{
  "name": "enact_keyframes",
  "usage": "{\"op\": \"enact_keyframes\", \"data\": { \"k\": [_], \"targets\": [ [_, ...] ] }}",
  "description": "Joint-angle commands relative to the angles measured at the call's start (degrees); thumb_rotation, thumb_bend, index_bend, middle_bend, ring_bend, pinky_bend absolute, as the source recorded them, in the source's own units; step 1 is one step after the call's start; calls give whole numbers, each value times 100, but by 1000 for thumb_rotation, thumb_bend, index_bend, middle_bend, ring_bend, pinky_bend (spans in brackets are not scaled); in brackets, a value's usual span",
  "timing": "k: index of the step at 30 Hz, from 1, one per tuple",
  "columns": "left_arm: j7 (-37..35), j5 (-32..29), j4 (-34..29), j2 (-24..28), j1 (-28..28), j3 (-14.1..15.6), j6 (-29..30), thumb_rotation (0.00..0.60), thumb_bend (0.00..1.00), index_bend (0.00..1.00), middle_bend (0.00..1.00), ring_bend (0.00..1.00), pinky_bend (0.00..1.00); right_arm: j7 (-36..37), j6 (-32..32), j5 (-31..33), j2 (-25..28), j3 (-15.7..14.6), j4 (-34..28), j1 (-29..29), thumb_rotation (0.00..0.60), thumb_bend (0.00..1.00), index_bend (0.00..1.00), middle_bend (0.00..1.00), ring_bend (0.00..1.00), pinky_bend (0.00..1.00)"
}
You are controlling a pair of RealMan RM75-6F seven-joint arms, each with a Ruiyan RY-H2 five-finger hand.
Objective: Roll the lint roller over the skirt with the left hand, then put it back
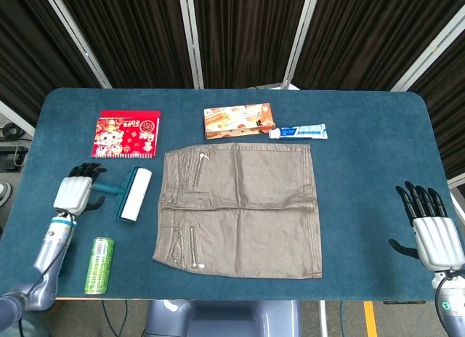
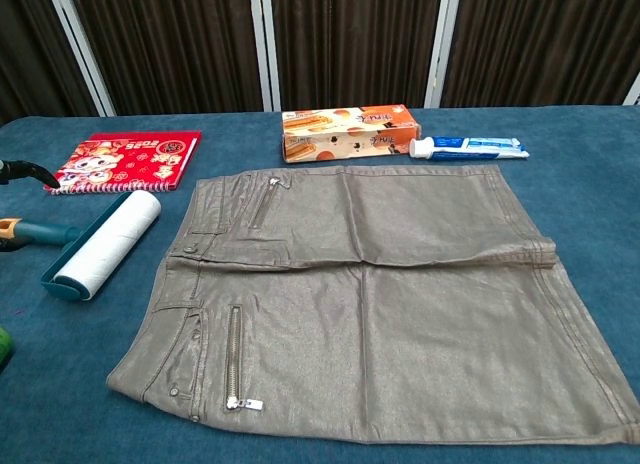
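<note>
A grey-brown skirt (image 1: 240, 210) (image 2: 370, 294) lies flat in the middle of the blue table. Left of it lies the lint roller (image 1: 131, 194) (image 2: 100, 246), white roll in a teal frame, handle pointing left. My left hand (image 1: 76, 188) hovers over the handle's far end with its fingers spread, covering the yellow tip in the head view. In the chest view two dark fingers show, one above the handle and one at the underside of its yellow end. My right hand (image 1: 432, 228) hovers open at the table's right edge, holding nothing.
A red notebook (image 1: 126, 133) lies behind the roller. A snack box (image 1: 238, 120) and a toothpaste tube (image 1: 299, 132) sit just beyond the skirt's far edge. A green can (image 1: 98, 264) lies at the front left beside my left forearm.
</note>
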Motion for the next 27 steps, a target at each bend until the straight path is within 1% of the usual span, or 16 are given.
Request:
{"op": "enact_keyframes", "data": {
  "k": [1, 4, 9, 15, 18, 27],
  "targets": [
    [-78, -60, 313, -234, -107, -3, -138, 600, 344, 232, 165, 136, 177, -14, -10, 12, -6, 1, 4, 5, 600, 0, 0, 0, 0, 0],
    [-145, -33, 564, -370, -163, 16, -196, 600, 345, 250, 170, 143, 195, -30, -32, 28, -19, -1, 15, 14, 600, 0, 0, 0, 0, 0],
    [-266, 52, 811, -521, -228, 72, -255, 600, 347, 292, 195, 163, 213, -37, -65, 56, -39, -3, 41, 25, 600, 0, 0, 0, 0, 0],
    [-375, 63, 1081, -689, -288, 82, -341, 600, 392, 329, 219, 188, 254, -21, -96, 92, -50, 3, 71, 37, 600, 0, 0, 0, 0, 0],
    [-425, 79, 1130, -721, -320, 82, -370, 600, 419, 359, 230, 200, 265, -20, -113, 108, -56, 3, 82, 42, 600, 0, 0, 0, 0, 0],
    [-452, 200, 1119, -707, -372, 131, -309, 600, 475, 360, 230, 202, 266, -61, -153, 145, -76, -4, 97, 56, 600, 0, 0, 0, 0, 0]
  ]
}}
